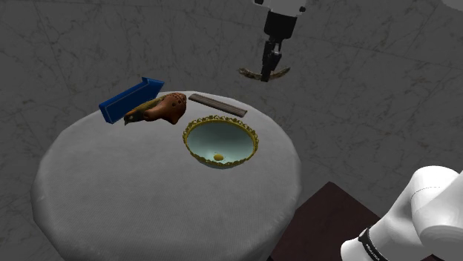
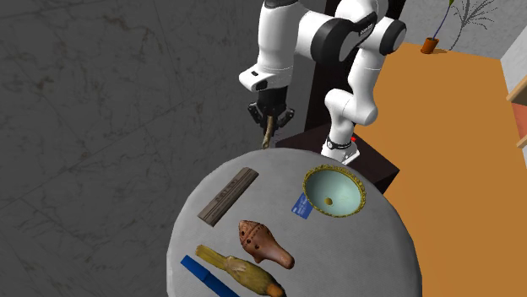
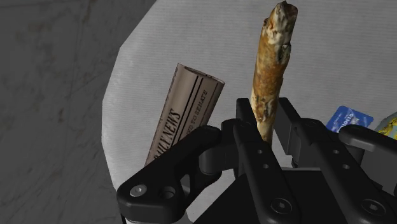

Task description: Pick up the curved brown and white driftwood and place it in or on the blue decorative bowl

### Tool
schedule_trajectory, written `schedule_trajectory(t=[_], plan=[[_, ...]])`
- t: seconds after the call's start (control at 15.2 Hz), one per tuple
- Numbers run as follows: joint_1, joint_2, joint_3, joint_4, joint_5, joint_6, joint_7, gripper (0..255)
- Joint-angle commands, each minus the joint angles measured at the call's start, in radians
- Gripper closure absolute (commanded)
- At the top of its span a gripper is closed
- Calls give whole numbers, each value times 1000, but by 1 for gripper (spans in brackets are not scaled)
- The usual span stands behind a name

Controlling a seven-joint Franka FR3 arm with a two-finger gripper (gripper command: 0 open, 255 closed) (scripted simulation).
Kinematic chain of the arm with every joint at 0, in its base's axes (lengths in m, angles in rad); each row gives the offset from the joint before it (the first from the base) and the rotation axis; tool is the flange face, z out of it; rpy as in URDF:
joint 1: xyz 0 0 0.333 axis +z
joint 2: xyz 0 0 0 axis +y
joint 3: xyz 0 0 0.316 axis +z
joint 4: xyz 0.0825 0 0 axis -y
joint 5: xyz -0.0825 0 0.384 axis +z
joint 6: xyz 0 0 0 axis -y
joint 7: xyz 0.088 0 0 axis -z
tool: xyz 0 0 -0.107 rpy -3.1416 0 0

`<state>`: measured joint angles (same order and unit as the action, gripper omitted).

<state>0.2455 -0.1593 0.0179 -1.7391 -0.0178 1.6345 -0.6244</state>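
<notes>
My black gripper (image 1: 270, 65) is shut on the curved brown and white driftwood (image 1: 264, 73), which hangs in the air past the round table's far edge. In the wrist view the driftwood (image 3: 272, 63) sticks out lengthwise between the two fingers (image 3: 245, 130). The bowl (image 1: 254, 141) has a gold scalloped rim and a pale blue-green inside, and stands on the table nearer than the gripper. In the second exterior view the gripper (image 2: 270, 120) and driftwood (image 2: 269, 135) hover over the table edge, left of the bowl (image 2: 364, 199).
A rolled newspaper (image 1: 217, 104) lies between gripper and bowl. A brown ocarina (image 1: 168, 109) and a blue arrow-shaped block sit to the shoulder view's left. A small blue card (image 2: 301, 205) lies beside the bowl. The white round table (image 1: 148, 193) stands on grey marble floor.
</notes>
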Motion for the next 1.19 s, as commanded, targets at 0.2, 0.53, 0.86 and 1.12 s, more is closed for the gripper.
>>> schedule_trajectory(t=[0.2, 0.53, 0.86, 1.12], plan=[[40, -19, 57, -16, 5, -5, 96, 255], [89, -23, 130, -22, 13, -5, 217, 255], [139, 0, 205, 2, 15, -9, 342, 255], [180, 38, 265, 43, 10, -15, 444, 255]])
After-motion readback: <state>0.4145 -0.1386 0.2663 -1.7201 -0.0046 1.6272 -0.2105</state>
